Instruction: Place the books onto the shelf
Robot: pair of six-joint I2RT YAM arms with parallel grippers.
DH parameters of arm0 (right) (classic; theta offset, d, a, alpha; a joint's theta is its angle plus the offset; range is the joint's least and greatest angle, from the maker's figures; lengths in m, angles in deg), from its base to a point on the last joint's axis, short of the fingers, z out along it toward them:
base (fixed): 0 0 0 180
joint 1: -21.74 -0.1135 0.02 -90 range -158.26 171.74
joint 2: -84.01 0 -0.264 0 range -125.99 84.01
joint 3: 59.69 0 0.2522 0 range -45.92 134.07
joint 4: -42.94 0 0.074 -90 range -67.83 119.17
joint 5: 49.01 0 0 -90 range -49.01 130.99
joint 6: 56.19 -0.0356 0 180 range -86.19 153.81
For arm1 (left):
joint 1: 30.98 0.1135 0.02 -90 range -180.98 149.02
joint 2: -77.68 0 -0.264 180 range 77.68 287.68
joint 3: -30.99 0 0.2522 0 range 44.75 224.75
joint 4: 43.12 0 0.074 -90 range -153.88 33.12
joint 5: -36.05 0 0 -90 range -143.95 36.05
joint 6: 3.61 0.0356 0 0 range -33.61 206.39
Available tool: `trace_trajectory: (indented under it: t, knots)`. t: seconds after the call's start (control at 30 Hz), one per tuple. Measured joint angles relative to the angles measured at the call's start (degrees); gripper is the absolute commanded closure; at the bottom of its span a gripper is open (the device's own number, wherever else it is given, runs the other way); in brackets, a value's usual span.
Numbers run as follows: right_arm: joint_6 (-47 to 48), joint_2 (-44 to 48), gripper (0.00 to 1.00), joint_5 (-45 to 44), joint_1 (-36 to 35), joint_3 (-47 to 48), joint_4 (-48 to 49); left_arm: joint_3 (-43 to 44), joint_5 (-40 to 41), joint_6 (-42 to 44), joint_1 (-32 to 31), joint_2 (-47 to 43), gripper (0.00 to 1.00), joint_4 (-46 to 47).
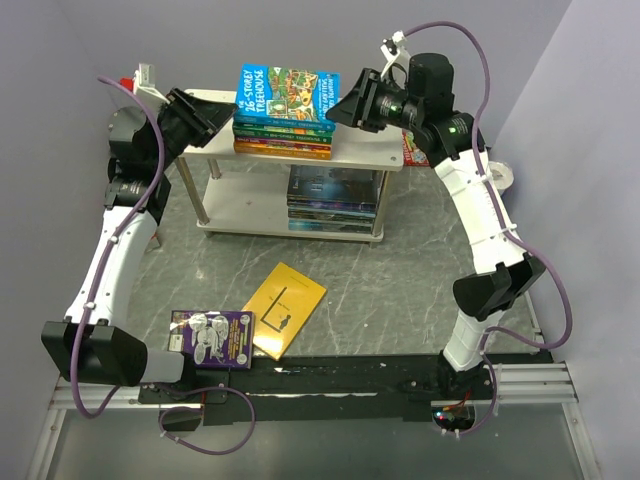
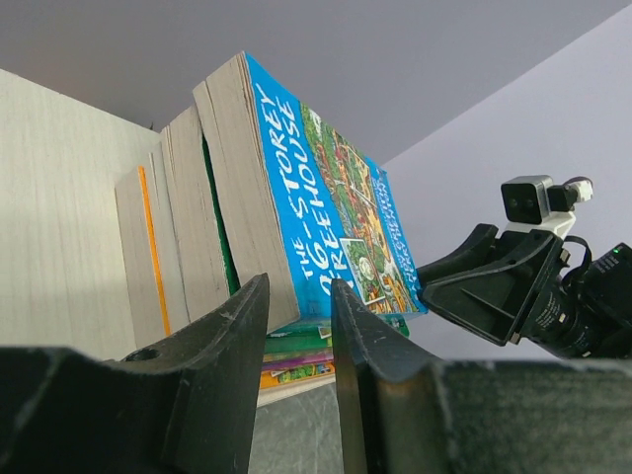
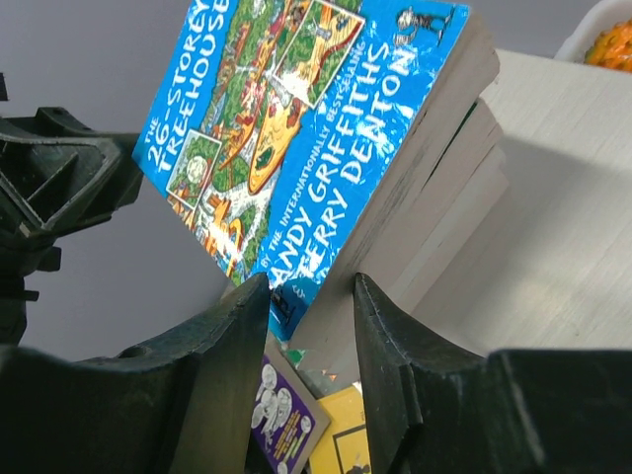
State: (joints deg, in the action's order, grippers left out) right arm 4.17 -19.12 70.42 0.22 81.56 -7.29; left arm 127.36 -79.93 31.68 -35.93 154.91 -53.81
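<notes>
The left end effector (image 2: 298,288) and right end effector (image 3: 311,286) have fingers apart around the blue book (image 1: 288,92) corners. Are they squeezing it? I cannot tell.

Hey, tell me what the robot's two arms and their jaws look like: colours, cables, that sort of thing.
The left arm and right arm both have white links joined by bulky black joint housings. A purple cable loops along each. The jaws are matte black, flat and tapered. Small green lights glow on the right arm, and a small grey camera sits on its wrist.
</notes>
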Motion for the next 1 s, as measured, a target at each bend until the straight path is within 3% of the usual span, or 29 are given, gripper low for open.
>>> trace_trajectory:
  t: [0.57,1.0]
  knots:
    - [0.2,4.0,0.61,-0.1,-0.8,-5.3,1.2,-0.2,0.3,0.0,0.3,0.2,0.64,-0.6]
    - [0.3,4.3,0.58,-0.3,-1.0,-5.5,1.0,-0.7,0.3,0.1,0.3,0.1,0.59,-0.6]
